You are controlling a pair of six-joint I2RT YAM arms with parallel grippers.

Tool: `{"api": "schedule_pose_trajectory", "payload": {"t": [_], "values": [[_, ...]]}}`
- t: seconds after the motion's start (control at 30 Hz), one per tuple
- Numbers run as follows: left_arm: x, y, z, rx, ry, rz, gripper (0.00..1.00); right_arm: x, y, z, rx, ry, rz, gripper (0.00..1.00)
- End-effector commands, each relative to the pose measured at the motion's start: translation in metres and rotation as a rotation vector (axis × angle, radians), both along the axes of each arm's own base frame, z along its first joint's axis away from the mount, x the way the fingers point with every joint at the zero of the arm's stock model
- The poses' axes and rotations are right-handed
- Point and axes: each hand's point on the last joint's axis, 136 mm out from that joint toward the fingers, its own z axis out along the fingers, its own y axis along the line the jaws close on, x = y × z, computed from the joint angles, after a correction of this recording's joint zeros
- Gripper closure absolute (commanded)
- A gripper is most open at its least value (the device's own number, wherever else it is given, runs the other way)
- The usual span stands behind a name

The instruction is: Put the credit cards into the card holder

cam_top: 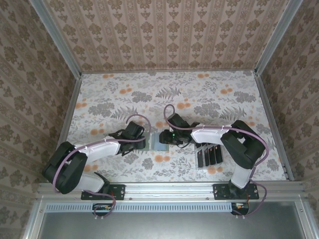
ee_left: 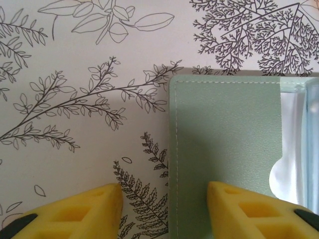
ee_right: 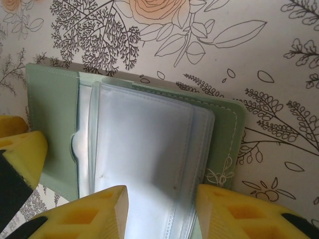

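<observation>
The left gripper (ee_left: 164, 211) hangs low with its jaws parted and nothing clamped. One yellow finger is over the bare table (ee_left: 75, 59) and the other over the green flap of the wallet (ee_left: 224, 139), so the flap's stitched outer edge runs between them. The right gripper (ee_right: 162, 211) is also parted. Its two fingers straddle the clear sleeves (ee_right: 144, 149) inside the wallet, and I cannot tell whether they press on the plastic.

Nearest the arm bases, just in front of the right arm, the black cards (cam_top: 209, 155) stand side by side in a clear rack (cam_top: 205, 168). A little farther out, between the two grippers, the wallet lies open and flat on the table, with the green flap to the left and the sleeves fanned to the right. Beyond it the flowered table runs back to the wallpapered walls (cam_top: 164, 35).
</observation>
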Motion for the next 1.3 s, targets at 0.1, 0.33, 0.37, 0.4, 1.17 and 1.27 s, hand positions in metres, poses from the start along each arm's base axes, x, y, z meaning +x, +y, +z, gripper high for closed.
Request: {"api": "schedule_pose_trajectory", "payload": {"t": [0.1, 0.33, 0.37, 0.4, 1.17, 1.27], "values": [[-0.009, 0.0, -0.016, 0.007, 0.032, 0.007, 0.5, 0.0, 0.013, -0.004, 0.033, 0.031, 0.02, 0.57], [-0.009, -0.002, -0.014, 0.003, 0.027, 0.006, 0.5, -0.001, 0.003, 0.02, 0.032, -0.016, -0.003, 0.57], [-0.009, -0.002, -0.014, 0.003, 0.025, 0.006, 0.5, -0.002, 0.001, 0.024, 0.03, -0.025, -0.008, 0.57], [-0.009, -0.002, -0.014, 0.001, 0.027, 0.006, 0.5, -0.002, -0.002, 0.028, 0.029, -0.036, -0.014, 0.57], [-0.009, -0.004, -0.013, -0.005, 0.024, 0.002, 0.51, 0.005, 0.012, 0.004, -0.009, 0.004, 0.012, 0.57], [-0.009, -0.004, -0.014, -0.006, 0.025, 0.001, 0.5, 0.003, 0.011, -0.002, -0.01, 0.017, 0.01, 0.56]]}}
